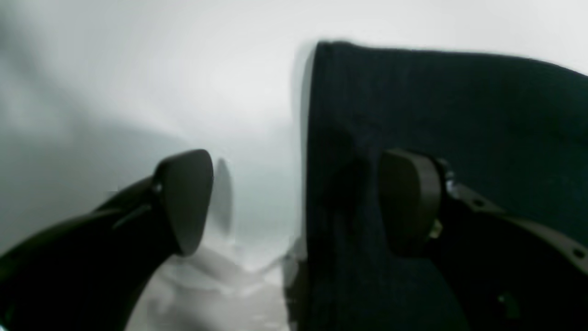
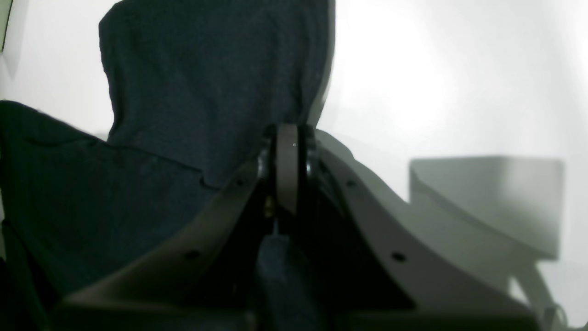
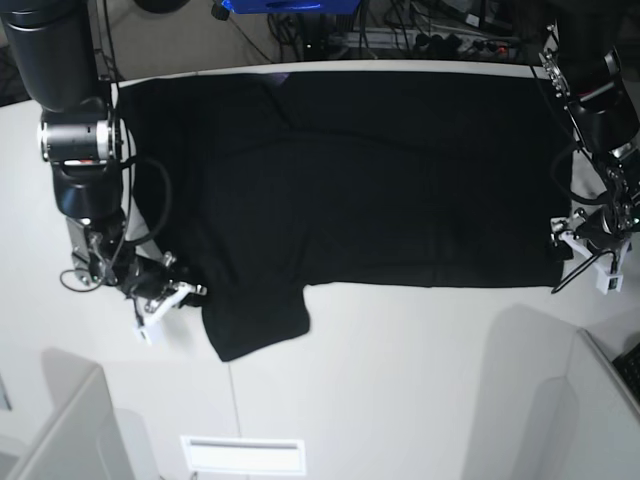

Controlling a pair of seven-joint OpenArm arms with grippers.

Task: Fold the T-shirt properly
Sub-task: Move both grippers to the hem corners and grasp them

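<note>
The black T-shirt (image 3: 360, 180) lies spread flat, plain side up, on the white table (image 3: 400, 360). My right gripper (image 3: 190, 290) is at the shirt's near left edge by the sleeve. In the right wrist view the right gripper (image 2: 287, 170) is shut, with dark cloth of the T-shirt (image 2: 206, 82) caught between its fingers. My left gripper (image 3: 560, 248) is at the shirt's near right corner. In the left wrist view the left gripper (image 1: 296, 202) is open, one finger over the T-shirt (image 1: 436, 92) and the other over bare table, straddling the cloth's edge.
Grey panels stand at the near left (image 3: 60, 430) and near right (image 3: 590, 400) of the table; one such grey panel (image 2: 487, 202) shows beside my right gripper. A slot (image 3: 242, 455) is set in the near edge. Cables (image 3: 400, 30) run behind the table.
</note>
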